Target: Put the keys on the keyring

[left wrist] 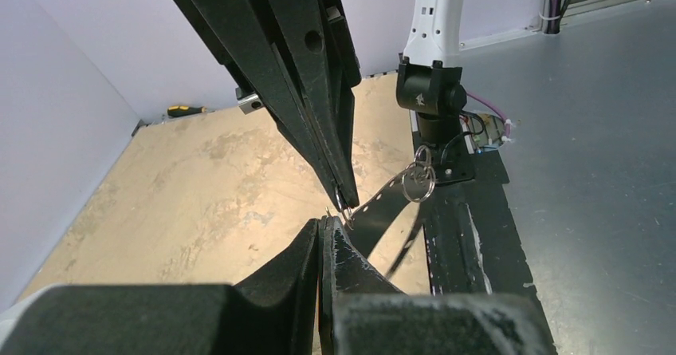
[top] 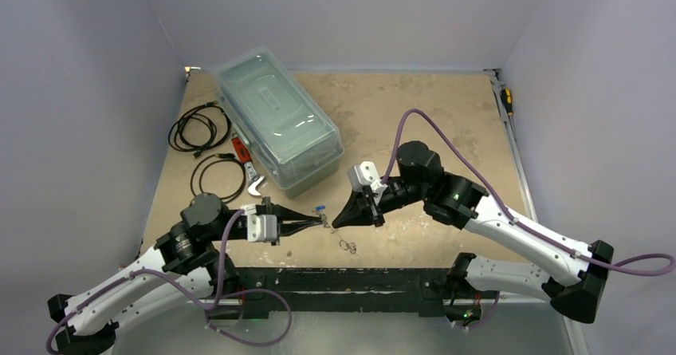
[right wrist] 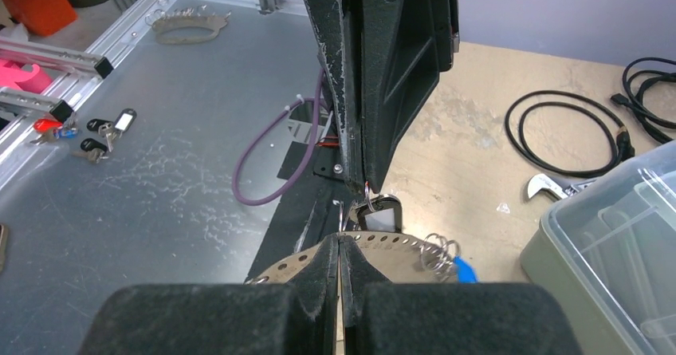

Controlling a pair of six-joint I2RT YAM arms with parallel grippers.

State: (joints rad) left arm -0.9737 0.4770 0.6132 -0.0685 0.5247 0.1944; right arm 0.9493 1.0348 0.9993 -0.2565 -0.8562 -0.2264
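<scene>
Position of keyring [right wrist: 398, 242]: held off the table [top: 414, 116] near its front edge, between the two gripper tips, which meet almost nose to nose.

Status of left gripper [top: 313, 224]: jaws clenched. In the right wrist view its tips sit on a small wire ring at the band's edge, and a dark key [right wrist: 381, 213] hangs just below them.

Status of right gripper [top: 336, 222]: jaws clenched against the perforated band. The exact contact point is hidden by its own fingers. In the left wrist view its tips come down onto the end of the band, just beside the left fingertips.

Band: thin, pale and curved, with a row of small holes. It arcs away from the pinch point toward a cluster of rings [right wrist: 439, 254] on its edge. A blue key [right wrist: 465, 272] lies just beside that cluster. The overhead view shows the same blue spot directly above the meeting tips.

Other items:
- Wire rings of the held keyring hang above the table just in front of the grippers.
- A clear lidded box [top: 279, 120] stands behind and to the left, well apart from the grippers.
- Coiled black cables [top: 199, 128] lie left of the box.
</scene>
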